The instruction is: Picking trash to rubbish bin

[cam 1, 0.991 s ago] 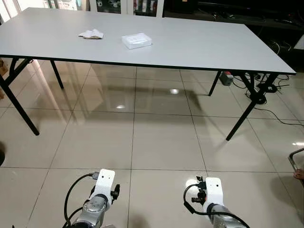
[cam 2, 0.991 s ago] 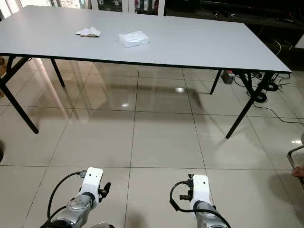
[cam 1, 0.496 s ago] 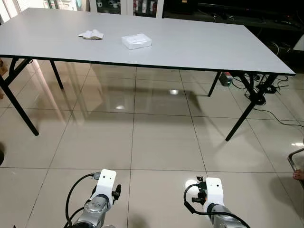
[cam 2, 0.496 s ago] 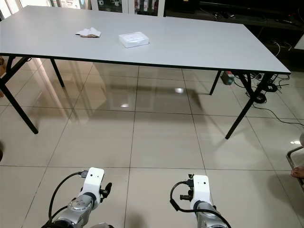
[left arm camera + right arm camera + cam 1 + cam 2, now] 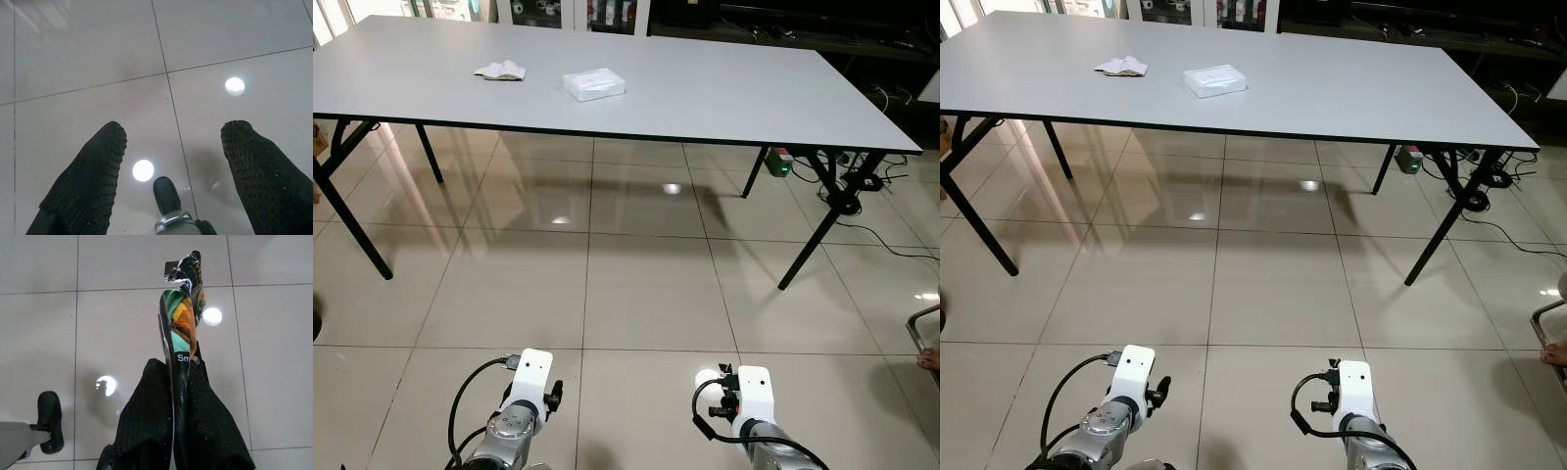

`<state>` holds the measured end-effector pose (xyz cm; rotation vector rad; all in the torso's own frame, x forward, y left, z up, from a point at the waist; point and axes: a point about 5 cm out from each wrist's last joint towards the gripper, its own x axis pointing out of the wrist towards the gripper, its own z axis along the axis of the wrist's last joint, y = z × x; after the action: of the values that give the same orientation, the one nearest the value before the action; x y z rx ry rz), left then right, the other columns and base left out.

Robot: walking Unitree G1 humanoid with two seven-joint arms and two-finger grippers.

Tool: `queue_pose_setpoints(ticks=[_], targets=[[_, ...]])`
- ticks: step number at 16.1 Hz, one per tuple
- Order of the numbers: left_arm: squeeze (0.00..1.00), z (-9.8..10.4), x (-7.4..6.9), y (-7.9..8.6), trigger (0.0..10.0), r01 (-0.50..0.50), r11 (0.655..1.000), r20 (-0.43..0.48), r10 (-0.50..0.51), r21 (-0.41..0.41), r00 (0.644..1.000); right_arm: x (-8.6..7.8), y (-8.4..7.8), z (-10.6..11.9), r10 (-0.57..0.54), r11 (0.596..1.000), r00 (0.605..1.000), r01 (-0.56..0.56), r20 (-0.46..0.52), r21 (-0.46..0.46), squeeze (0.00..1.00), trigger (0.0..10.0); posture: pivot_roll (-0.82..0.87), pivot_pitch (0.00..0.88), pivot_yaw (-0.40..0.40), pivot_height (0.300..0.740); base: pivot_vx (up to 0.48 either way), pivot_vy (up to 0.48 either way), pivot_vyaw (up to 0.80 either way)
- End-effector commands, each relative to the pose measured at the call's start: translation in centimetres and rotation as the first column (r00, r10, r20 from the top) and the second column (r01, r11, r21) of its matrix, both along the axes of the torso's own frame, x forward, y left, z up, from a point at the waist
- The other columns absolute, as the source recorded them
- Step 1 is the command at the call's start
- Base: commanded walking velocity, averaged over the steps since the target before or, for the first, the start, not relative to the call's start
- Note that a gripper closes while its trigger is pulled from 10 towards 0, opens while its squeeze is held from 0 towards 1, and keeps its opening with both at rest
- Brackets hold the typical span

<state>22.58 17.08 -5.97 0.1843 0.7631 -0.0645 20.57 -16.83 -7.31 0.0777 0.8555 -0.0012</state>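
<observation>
The crumpled snack wrapper (image 5: 182,328) is pinched flat between the right gripper (image 5: 180,382) fingers, high over the tiled floor (image 5: 646,284), short of the grey table (image 5: 724,93); left gripper (image 5: 173,142) hangs spread and empty; on the table sit a crumpled tissue (image 5: 501,70) and white box (image 5: 594,84).

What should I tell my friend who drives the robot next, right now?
Right gripper: shut on a colourful snack wrapper, held high over the floor tiles.
Left gripper: open, holding nothing, also high over the floor.
On the grey table ahead: a crumpled tissue and a white box, apart from each other.
Done: wrapper picked up.
Left: find the rubbish bin, drop the wrapper in, then probably collect the tissue and box.
</observation>
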Motion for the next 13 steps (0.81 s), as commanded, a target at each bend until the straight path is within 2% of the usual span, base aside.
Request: queue_pose_setpoints(ticks=[1, 13], targets=[[0.0, 0.11, 0.31, -0.38, 10.0, -0.004, 1.0, -0.001, 0.004, -0.002, 1.0, 0.24, -0.39, 0.16, -0.01, 1.0, 1.0, 0.01, 0.008, -0.01, 0.0, 10.0, -0.03, 0.052, -0.076, 0.74, 0.0, 0.0, 0.0], [0.0, 0.05, 0.18, -0.25, 10.0, -0.016, 1.0, -0.002, 0.016, -0.005, 1.0, 0.06, -0.27, 0.05, -0.009, 1.0, 1.0, 0.009, 0.003, -0.007, 0.0, 10.0, -0.01, 0.045, -0.079, 0.74, 0.0, 0.0, 0.0]])
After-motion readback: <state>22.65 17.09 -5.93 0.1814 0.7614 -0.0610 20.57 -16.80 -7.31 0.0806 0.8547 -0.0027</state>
